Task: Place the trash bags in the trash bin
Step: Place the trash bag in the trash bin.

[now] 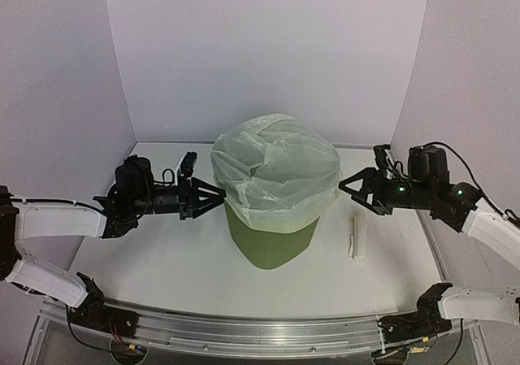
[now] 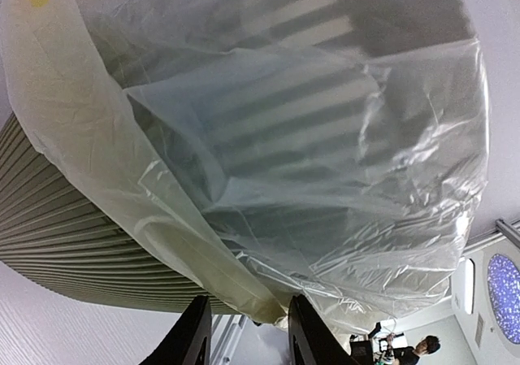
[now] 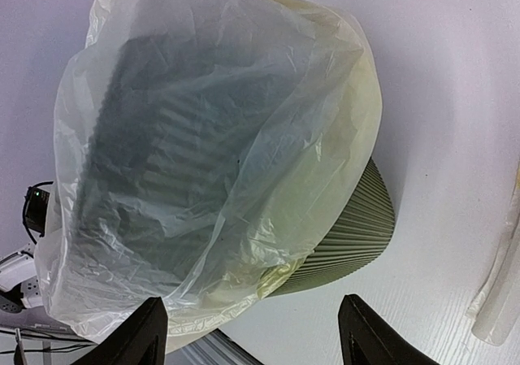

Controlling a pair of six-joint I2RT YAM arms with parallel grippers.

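- Trash bag (image 1: 272, 170) was found draped over the top of the trash bin (image 1: 272, 243) like a cap, its film covering the rim and the upper walls all round.
- Film was seen to be puffed up and wrinkled above the rim rather than pressed down inside the bin; the bin's slats were visible through it in both wrist views.
- Lower walls of the bin were left bare below the bag's hem, olive green and tapering toward the base.
- Bin was observed standing upright on the white table (image 1: 162, 259).
- Left gripper (image 1: 215, 196) was positioned level at the bin's left side, fingertips at the bag's hem.
- In the left wrist view a narrow gap was seen between the left fingers (image 2: 191, 336), with the hem hanging just above that gap; the jaws were recorded as parted, not clamped on film. Contact between film and either finger could not be determined.
- Right gripper (image 1: 348, 188) was positioned level at the bin's right side, near the bag.
- Right jaws were recorded as spread wide, with nothing grasped.
- White rolled bundle (image 1: 358, 235) was noted lying on the table to the right of the bin, apart from it.
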